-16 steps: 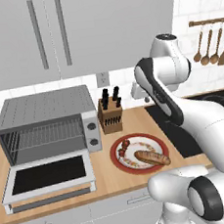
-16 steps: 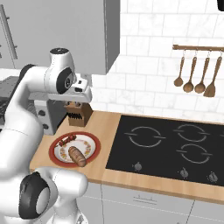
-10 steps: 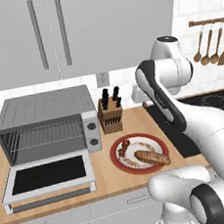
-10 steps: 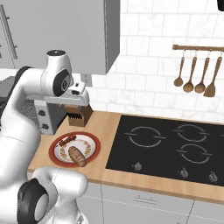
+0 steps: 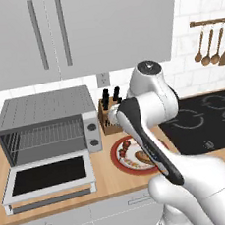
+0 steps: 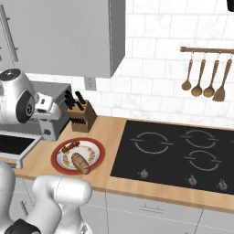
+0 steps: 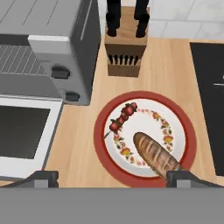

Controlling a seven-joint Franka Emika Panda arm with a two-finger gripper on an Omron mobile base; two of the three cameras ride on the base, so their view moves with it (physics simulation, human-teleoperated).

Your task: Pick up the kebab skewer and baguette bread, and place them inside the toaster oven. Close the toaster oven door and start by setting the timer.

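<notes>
the table (image 6: 114, 132) carries everything. the oven (image 5: 49, 124) stands at its left end, with the door (image 5: 49, 180) folded flat down toward the front and the rack bare. the hob (image 6: 180, 157) takes the right end. between them sits the plate (image 7: 107, 162), red-rimmed, just in front of the knife block (image 7: 126, 48).

on the plate lie both task things, apart from each other. the baguette (image 7: 156, 155) lies on the side toward the hob, and in the hand view its long axis runs diagonally from upper left to lower right. the skewer (image 7: 121, 119) lies on the side toward the oven, its axis running the other diagonal, from lower left to upper right, so the two sit roughly crosswise.

the end effector (image 7: 111, 177) hangs above the plate's near edge, looking down, with its fingers spread wide and nothing between them. one fingertip (image 7: 186, 177) shows right at the baguette's lower end; the other is off the plate on the oven side. the skewer lies ahead of the end effector, up the hand view and slightly right of centre. judged from this, a descent onto the skewer needs a short reach forward, and a wrist turn so the fingers close across the stick rather than along it.
</notes>
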